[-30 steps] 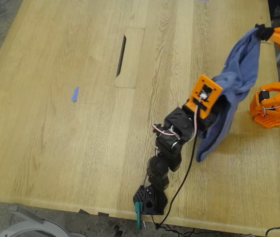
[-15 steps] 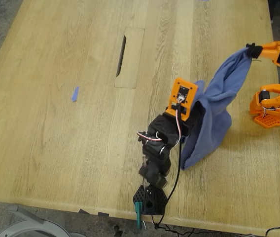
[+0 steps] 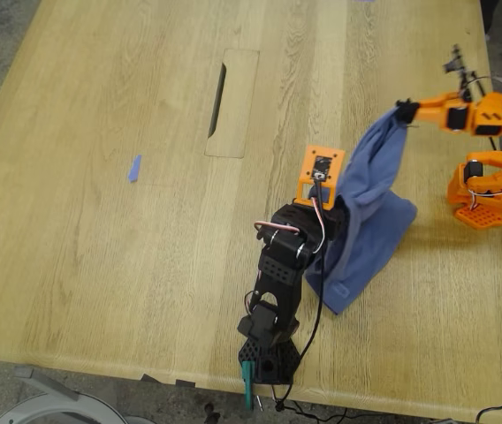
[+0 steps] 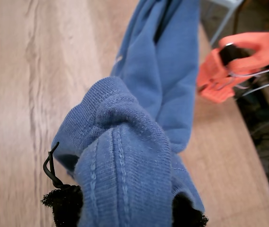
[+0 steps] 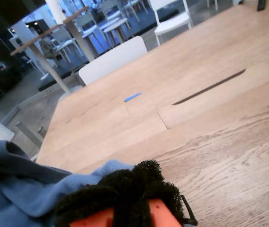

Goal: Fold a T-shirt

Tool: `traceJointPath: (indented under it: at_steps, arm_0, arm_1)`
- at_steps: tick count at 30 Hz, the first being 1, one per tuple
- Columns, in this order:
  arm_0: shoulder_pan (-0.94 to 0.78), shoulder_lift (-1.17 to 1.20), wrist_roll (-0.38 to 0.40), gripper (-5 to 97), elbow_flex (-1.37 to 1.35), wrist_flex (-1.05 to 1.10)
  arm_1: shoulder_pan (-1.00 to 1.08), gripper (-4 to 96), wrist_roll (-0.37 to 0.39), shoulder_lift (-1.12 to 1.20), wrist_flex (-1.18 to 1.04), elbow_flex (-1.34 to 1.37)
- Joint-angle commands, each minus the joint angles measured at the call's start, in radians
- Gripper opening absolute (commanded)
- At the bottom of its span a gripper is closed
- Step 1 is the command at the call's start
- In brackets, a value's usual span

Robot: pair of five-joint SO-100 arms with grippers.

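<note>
The slate-blue T-shirt (image 3: 370, 177) hangs bunched between my two grippers at the exterior view's right, its lower end resting on the table (image 3: 101, 265). My first gripper (image 3: 338, 207), on the black arm, is mostly hidden behind its orange camera mount. In the first wrist view it (image 4: 125, 208) is shut on a thick bundle of T-shirt (image 4: 158, 71) hem. My second gripper (image 3: 403, 111), on the orange arm, holds the upper end higher up. Its black fuzzy pads (image 5: 125, 189) are shut on the cloth (image 5: 16, 189). No print shows.
A small blue tape scrap (image 3: 134, 168) (image 5: 132, 97) lies at the exterior view's left. A cable slot (image 3: 217, 99) (image 5: 209, 87) cuts the tabletop. The orange arm's base (image 3: 485, 190) (image 4: 229, 66) stands at the exterior view's right edge. White chairs (image 5: 113, 59) stand beyond the table.
Both grippers carried the T-shirt toward the exterior view's left. The second gripper also came lower, and the shirt's hanging end has spread onto the table.
</note>
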State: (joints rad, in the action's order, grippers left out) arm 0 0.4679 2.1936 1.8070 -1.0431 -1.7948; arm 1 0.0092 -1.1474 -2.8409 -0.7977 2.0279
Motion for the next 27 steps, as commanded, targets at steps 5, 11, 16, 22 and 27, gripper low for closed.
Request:
traceJointPath:
  at_steps: [5, 11, 16, 22, 27]
  arm_0:
    - [-0.15, 0.138, 0.011, 0, -0.253, 0.107]
    - [-0.253, 0.183, 0.023, 0, -0.525, 0.287]
    - [-0.337, 0.175, 0.02, 0, -0.735, 0.514]
    - [-0.419, 0.17, 0.025, 0, -0.936, 0.726]
    - [-0.495, 0.109, 0.028, 0, -1.032, 0.951]
  arm_1:
    - [0.04, 0.0, 0.003, 0.0, 0.146, 0.15]
    - [0.071, 0.0, 0.005, 0.069, 0.394, 0.348]
    - [0.098, 0.0, 0.006, 0.186, 0.657, 0.485]
    - [0.11, 0.0, -0.003, 0.388, 0.933, 0.548]
    - [0.13, 0.0, -0.009, 0.643, 1.173, 0.492]
